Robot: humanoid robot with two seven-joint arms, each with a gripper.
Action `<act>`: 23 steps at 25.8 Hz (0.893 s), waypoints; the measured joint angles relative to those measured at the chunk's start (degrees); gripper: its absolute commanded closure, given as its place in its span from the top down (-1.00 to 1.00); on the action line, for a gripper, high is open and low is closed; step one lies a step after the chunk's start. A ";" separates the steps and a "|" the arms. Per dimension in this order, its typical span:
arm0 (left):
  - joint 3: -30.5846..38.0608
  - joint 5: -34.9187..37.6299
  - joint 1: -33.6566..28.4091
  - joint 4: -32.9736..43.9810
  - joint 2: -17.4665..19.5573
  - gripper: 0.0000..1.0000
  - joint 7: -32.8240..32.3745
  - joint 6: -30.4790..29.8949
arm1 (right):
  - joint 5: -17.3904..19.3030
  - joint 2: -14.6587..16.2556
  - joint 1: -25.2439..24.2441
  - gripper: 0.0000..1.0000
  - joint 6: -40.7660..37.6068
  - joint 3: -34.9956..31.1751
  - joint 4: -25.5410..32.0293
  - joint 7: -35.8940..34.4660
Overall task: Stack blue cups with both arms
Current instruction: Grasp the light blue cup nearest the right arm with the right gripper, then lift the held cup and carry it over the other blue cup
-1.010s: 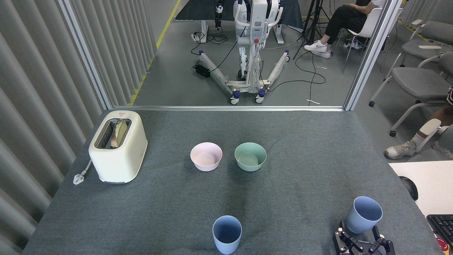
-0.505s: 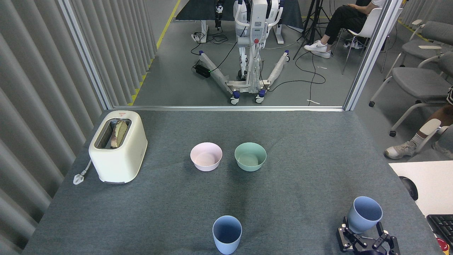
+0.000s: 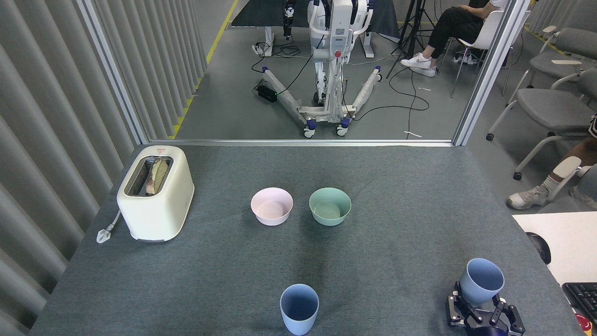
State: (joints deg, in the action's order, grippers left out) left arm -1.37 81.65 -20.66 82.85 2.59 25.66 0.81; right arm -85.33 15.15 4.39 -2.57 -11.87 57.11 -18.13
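Two pale blue cups stand on the grey table. One blue cup (image 3: 299, 309) is upright at the front centre, with nothing near it. The other blue cup (image 3: 481, 281) is at the front right corner. My right gripper (image 3: 485, 318) comes up from the bottom edge right at that cup's base. Its black fingers (image 3: 458, 311) are spread on both sides of the lower wall, and I cannot see them pressing on it. The cup's base is hidden behind the fingers. My left gripper is out of view.
A pink bowl (image 3: 272, 206) and a mint-green bowl (image 3: 329, 206) sit side by side mid-table. A cream toaster (image 3: 156, 192) with bread stands at the left. A white desk with a keyboard (image 3: 582, 295) adjoins the right edge. People sit on chairs beyond.
My right gripper has shifted a little to the right and closer around the right cup's base, with the finger spread about the same. The cups and bowls have stayed put.
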 measured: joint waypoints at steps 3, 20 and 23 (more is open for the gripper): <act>0.03 0.00 -0.01 0.01 0.02 1.00 0.01 0.00 | 0.00 -0.14 -0.02 0.24 0.00 -0.02 0.11 0.12; -0.01 -0.03 -0.09 0.03 -0.04 1.00 0.29 0.00 | -0.11 -1.78 4.11 0.27 -3.78 17.61 21.94 11.38; 0.02 -0.57 -0.09 0.00 -0.04 1.00 0.34 0.08 | -0.71 -2.88 2.49 0.27 -3.46 24.04 26.62 13.32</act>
State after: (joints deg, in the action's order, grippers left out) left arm -1.34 81.08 -20.74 82.85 2.55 26.00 0.89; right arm -86.04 12.27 6.88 -6.03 12.17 83.73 -4.81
